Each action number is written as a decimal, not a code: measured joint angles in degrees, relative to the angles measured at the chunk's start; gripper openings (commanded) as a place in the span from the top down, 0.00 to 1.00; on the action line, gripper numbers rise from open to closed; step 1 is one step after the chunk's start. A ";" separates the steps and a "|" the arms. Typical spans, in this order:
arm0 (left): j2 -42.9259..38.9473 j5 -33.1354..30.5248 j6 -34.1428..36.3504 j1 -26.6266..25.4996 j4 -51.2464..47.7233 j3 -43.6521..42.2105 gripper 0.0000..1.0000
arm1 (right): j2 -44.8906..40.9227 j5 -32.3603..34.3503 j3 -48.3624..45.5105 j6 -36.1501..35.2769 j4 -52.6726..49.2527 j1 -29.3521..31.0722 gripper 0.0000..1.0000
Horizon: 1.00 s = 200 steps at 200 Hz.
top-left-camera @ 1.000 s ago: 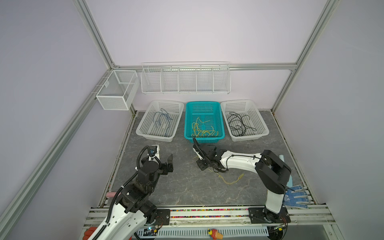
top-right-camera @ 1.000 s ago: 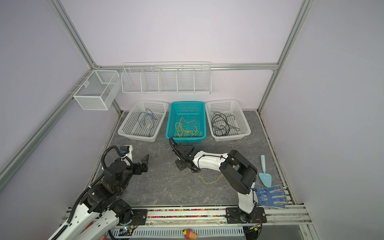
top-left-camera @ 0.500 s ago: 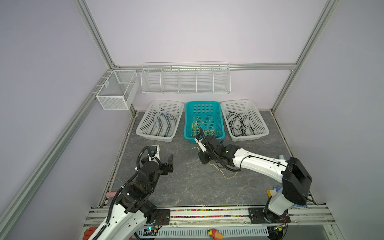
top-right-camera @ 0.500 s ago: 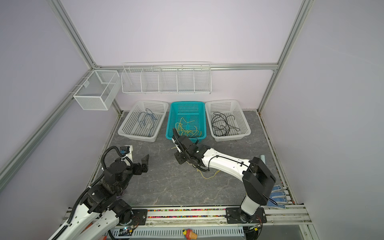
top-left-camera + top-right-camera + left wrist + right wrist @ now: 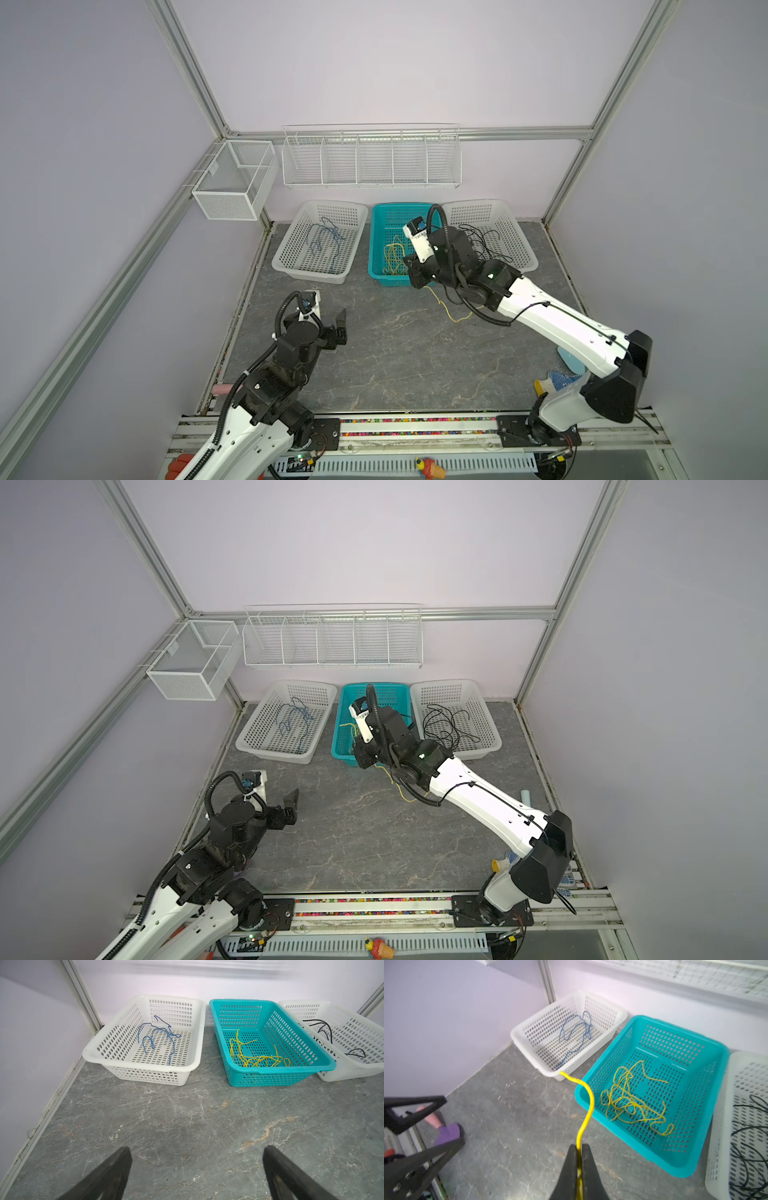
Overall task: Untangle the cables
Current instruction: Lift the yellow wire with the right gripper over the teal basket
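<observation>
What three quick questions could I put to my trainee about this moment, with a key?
1. True or false: the left gripper is open and holds nothing.
2. What is the right gripper shut on? A) a blue cable B) a yellow cable C) a black cable
3. Fill in the colour: the loose yellow cables lie in the ____ basket.

Key
1. True: in the left wrist view the jaws stand wide apart over bare table.
2. B: the strand runs out from between the closed jaws.
3. Teal: they lie in the teal basket, the middle one of three.
</observation>
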 measured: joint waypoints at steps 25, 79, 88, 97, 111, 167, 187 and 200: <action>0.04 0.00 0.09 0.00 0.28 -0.02 0.01 | 4.96 -3.08 7.69 -0.66 -0.37 -4.57 0.93; 0.04 0.22 0.22 0.00 0.68 -0.09 0.01 | 20.79 -9.05 24.06 -3.69 -0.42 -8.61 0.93; 0.04 0.28 0.22 0.00 0.74 -0.09 0.01 | 23.12 -9.75 26.05 -4.61 -0.13 -8.70 0.93; 0.04 0.35 0.24 0.00 0.81 -0.09 0.01 | 25.09 -10.45 27.61 -5.49 0.22 -8.76 0.93; 0.02 0.42 0.26 0.00 0.87 -0.15 0.01 | 27.17 -11.50 28.94 -6.49 1.38 -8.81 0.93; -0.13 0.42 1.33 0.00 1.25 -1.01 0.01 | 31.80 -18.97 30.27 -8.17 11.63 -9.88 0.93; -0.52 0.42 1.70 0.00 1.27 -1.05 0.01 | 33.62 -21.07 29.75 -7.37 16.70 -10.40 0.93; -0.90 0.42 1.75 0.00 1.36 -1.16 0.01 | 34.47 -21.84 28.13 -6.03 20.15 -10.95 0.93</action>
